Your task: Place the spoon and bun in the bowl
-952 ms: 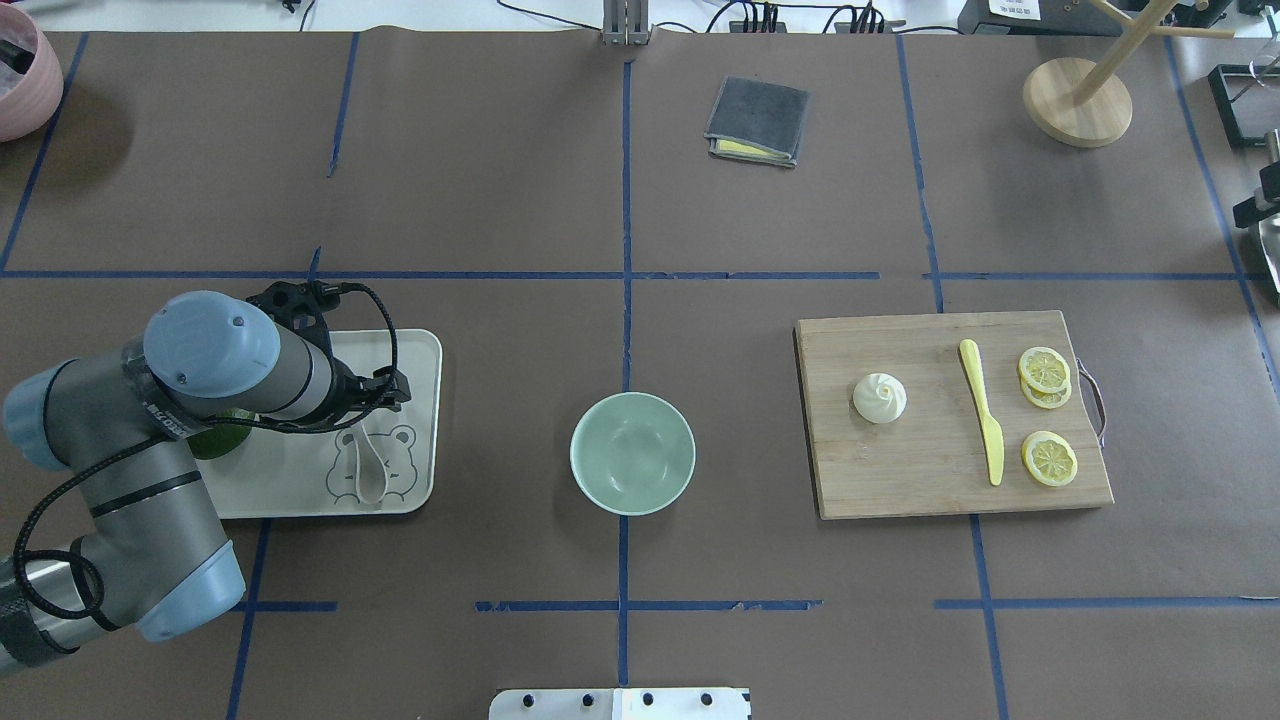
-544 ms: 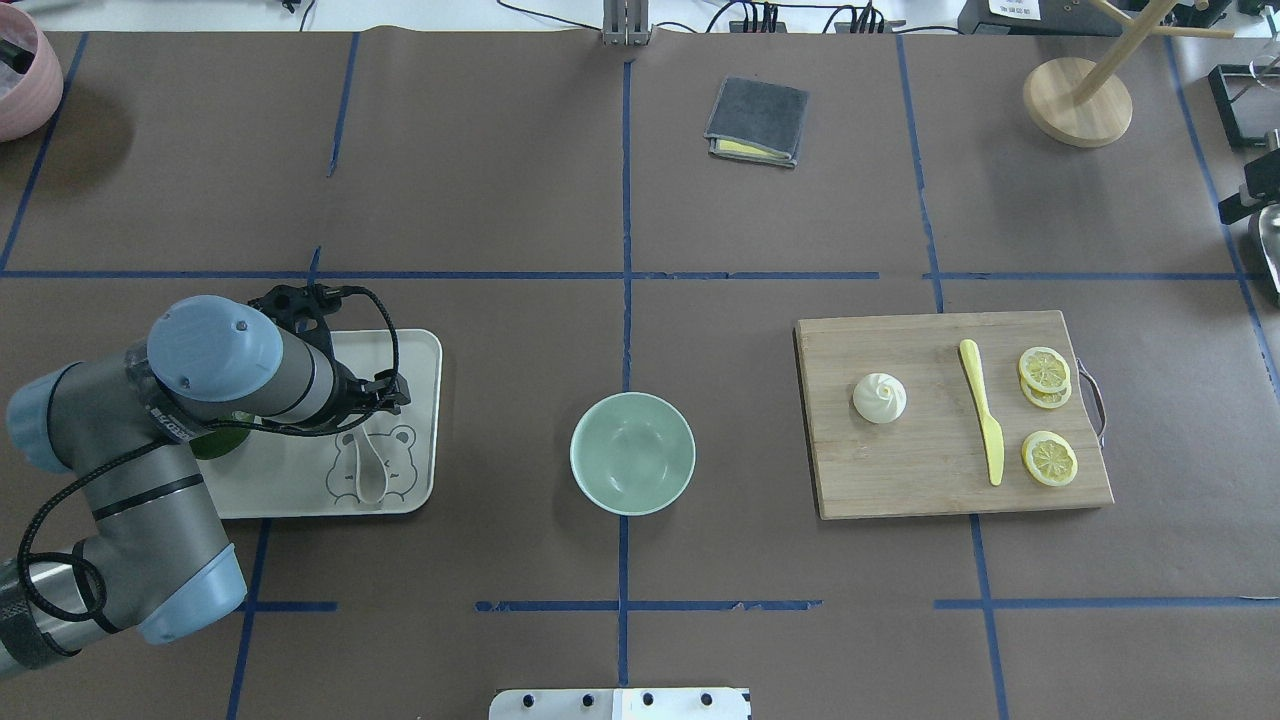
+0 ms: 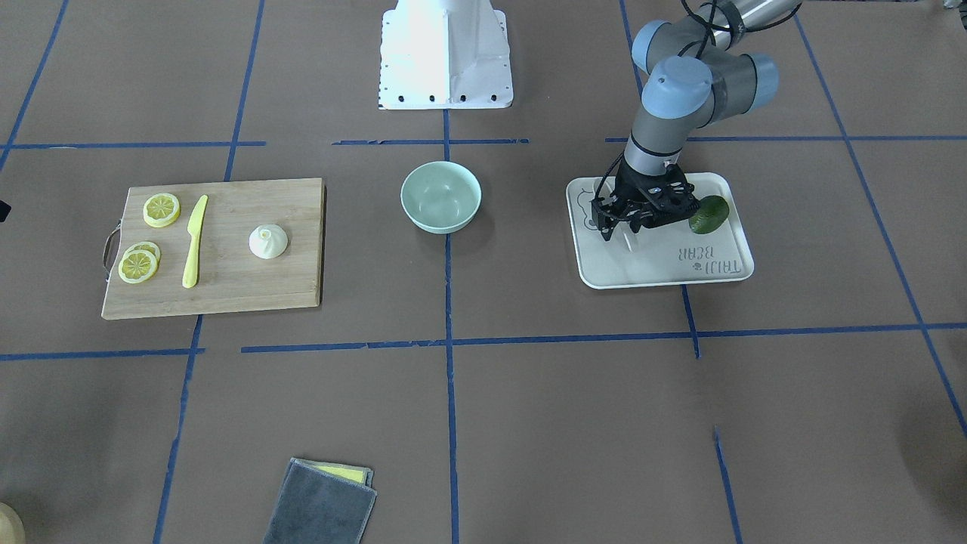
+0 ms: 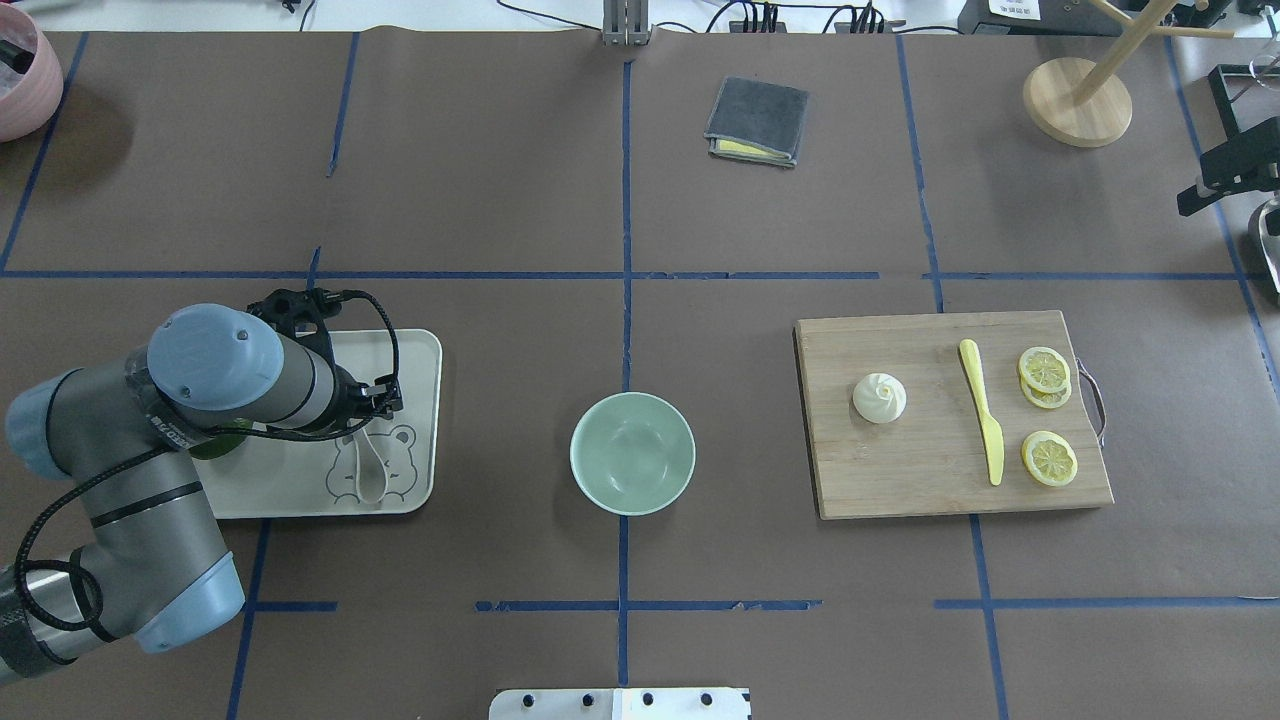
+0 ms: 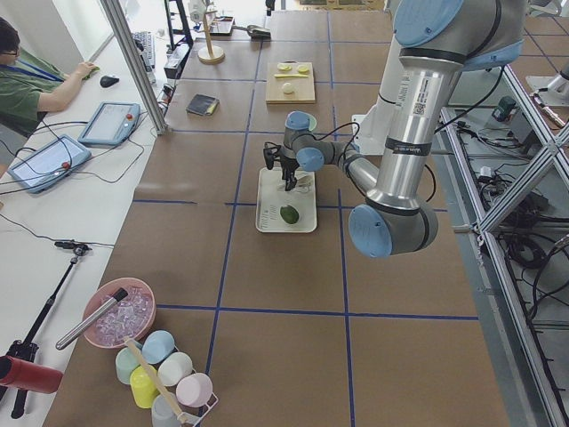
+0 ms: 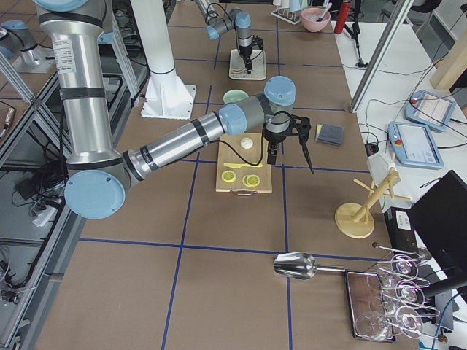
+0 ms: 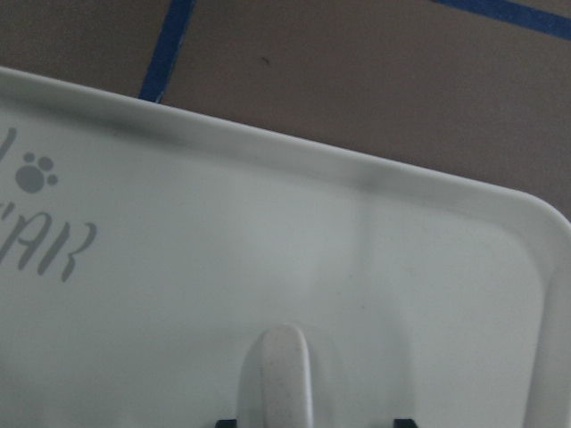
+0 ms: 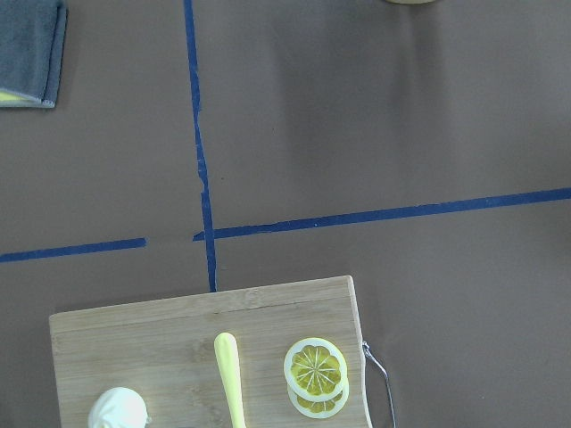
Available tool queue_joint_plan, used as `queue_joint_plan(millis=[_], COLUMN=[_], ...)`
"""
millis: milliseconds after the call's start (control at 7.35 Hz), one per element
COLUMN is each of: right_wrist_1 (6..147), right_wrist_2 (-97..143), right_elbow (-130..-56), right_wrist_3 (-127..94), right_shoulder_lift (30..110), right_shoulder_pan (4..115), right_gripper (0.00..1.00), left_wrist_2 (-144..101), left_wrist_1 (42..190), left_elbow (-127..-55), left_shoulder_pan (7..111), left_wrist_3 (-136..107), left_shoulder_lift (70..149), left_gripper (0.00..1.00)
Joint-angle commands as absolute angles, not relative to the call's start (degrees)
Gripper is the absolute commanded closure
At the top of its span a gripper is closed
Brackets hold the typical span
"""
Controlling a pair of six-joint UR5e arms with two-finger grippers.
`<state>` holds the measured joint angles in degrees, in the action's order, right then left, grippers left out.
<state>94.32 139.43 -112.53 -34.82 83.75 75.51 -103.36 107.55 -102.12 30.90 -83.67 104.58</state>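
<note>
1. Two slips threaten us at the left fingers [image 3: 605, 228]. They stand apart, holding nothing, low over the handle tip of the small off-white soup spoon [image 4: 372, 472], which lies flat on the white bear-printed plastic tray [image 4: 300, 490]. If we close too near that rounded tip, we judge the smooth handle may squirt out or pivot.
2. Pressing down too far could drag the light tray across the brown paper-covered table [image 4: 500, 200], or nudge the dark green avocado [image 3: 709, 214] beside the wrist.
3. Farther on, the round pale mint-green bowl [image 4: 590, 480] sits empty, well apart from the tray. A spoon released off-centre could catch the rim and tip it.
4. Farthest, the small white pleated bun [image 4: 880, 397] rests on the bamboo cutting board [image 4: 900, 480], near the yellow plastic knife [image 4: 982, 410]. The right fingers [image 6: 306, 155] hang spread and empty, above the table past the board. We judge a hard squeeze may crush or roll the bun.
</note>
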Motion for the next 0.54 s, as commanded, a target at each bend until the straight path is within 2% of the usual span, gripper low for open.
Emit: queue_joint_plan(millis=[0, 136, 408], right_wrist_1=[94.3, 94.3, 94.3], right_wrist_2=[139.4, 139.2, 138.9], right_elbow=[-112.5, -112.5, -112.4], right_wrist_3=[-36.4, -38.2, -40.5], right_shoulder_lift=[82.6, 81.7, 79.7], right_shoulder_pan=[74.6, 73.1, 70.9], right_gripper=[0.0, 0.0, 0.0], left_wrist_2=[-103.4, -103.4, -103.4], left_wrist_1=[107.0, 105.2, 99.7], left_elbow=[-102.2, -103.3, -107.5], left_shoulder_pan=[30.8, 31.0, 31.6], left_wrist_3=[-83.7, -83.6, -83.5], left_shoulder_lift=[104.5, 104.5, 104.5], left_gripper=[0.94, 1.0, 1.0])
